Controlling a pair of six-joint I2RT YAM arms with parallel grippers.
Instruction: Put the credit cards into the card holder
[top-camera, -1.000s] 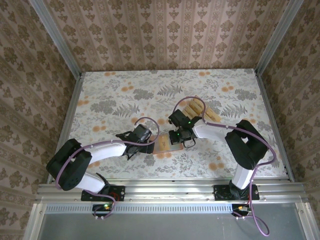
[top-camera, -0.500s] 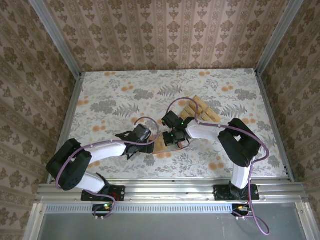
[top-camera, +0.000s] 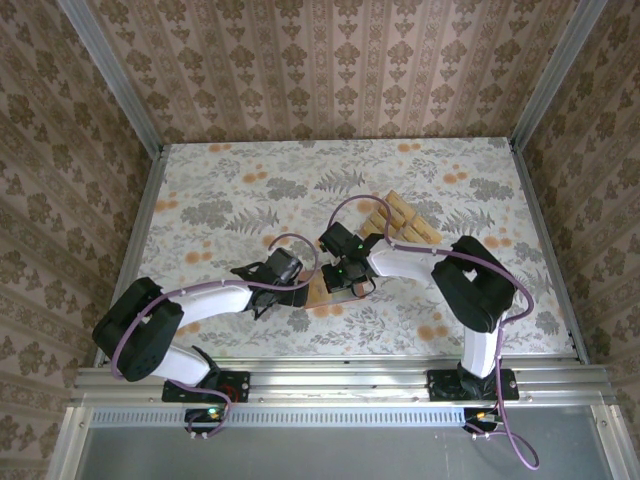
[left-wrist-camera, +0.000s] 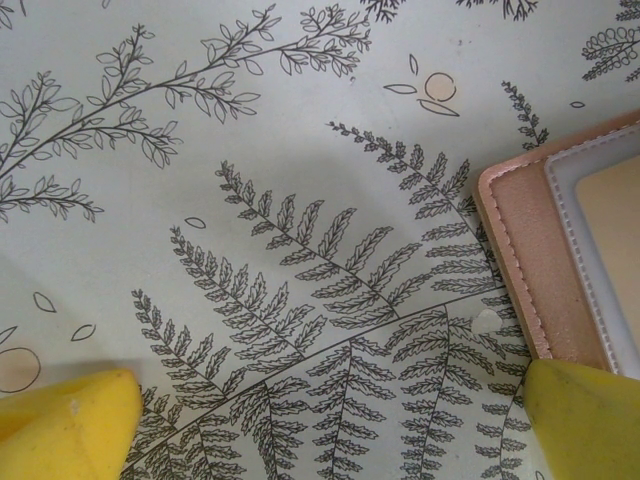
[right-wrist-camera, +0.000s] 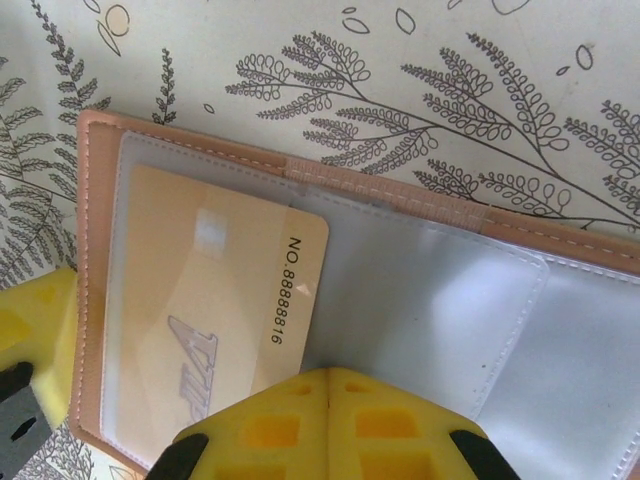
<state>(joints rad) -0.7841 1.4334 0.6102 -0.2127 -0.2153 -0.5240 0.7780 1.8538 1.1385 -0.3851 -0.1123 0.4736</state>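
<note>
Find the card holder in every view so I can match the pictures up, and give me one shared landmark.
Top external: card holder near the picture's centre, largely covered.
Left wrist: card holder's corner at the right edge.
Right wrist: card holder open across the middle, a tan card in its clear pocket.
Shared landmark: the fern-print table cover.

tan card (right-wrist-camera: 215, 310) printed "NO.88888816"

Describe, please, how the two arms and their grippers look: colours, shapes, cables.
The left arm and right arm have white links, bulky black joints and a thin purple cable looping alongside. The left gripper and right gripper have bright yellow fingers; the right one's show square moulded recesses.
</note>
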